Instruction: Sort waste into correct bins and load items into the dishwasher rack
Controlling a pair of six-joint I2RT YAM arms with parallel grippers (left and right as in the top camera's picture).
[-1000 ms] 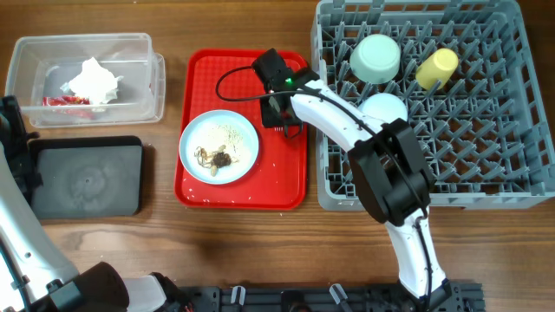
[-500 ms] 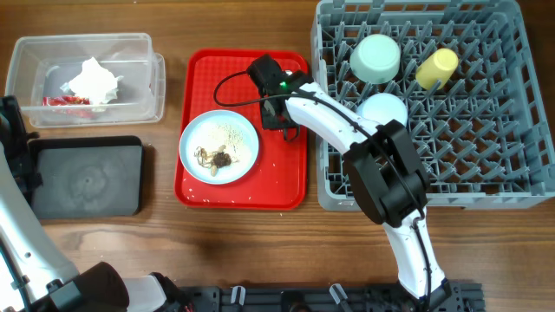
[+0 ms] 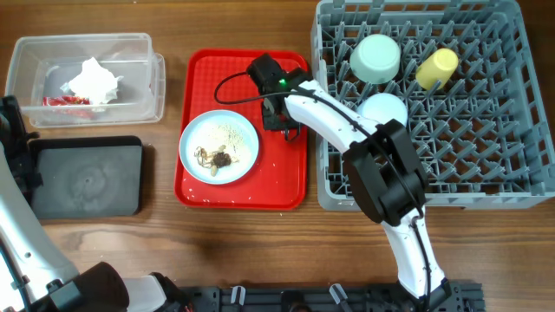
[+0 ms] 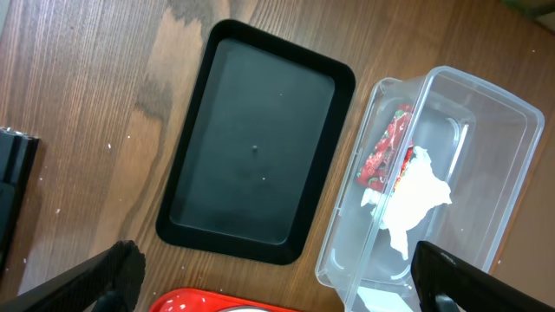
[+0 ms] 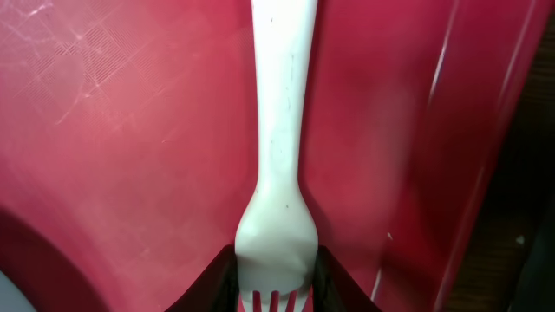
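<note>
Right gripper (image 5: 276,279) at the bottom of the frame, clamped on the white fork (image 5: 279,130) at its head, handle running straight up over the red tray (image 5: 130,130). Left gripper (image 4: 277,269) hangs with its claw wide apart above the black tray (image 4: 251,139), the clear tub (image 4: 486,130) just to the right.

White arm links (image 3: 334,117), black joints (image 3: 390,178), looped black cable (image 3: 218,87), green light (image 3: 280,84)

bare red tray (image 3: 282,178) strip between plate (image 3: 248,130) and rack (image 3: 323,186); right arm (image 3: 334,117) crosses it
</note>
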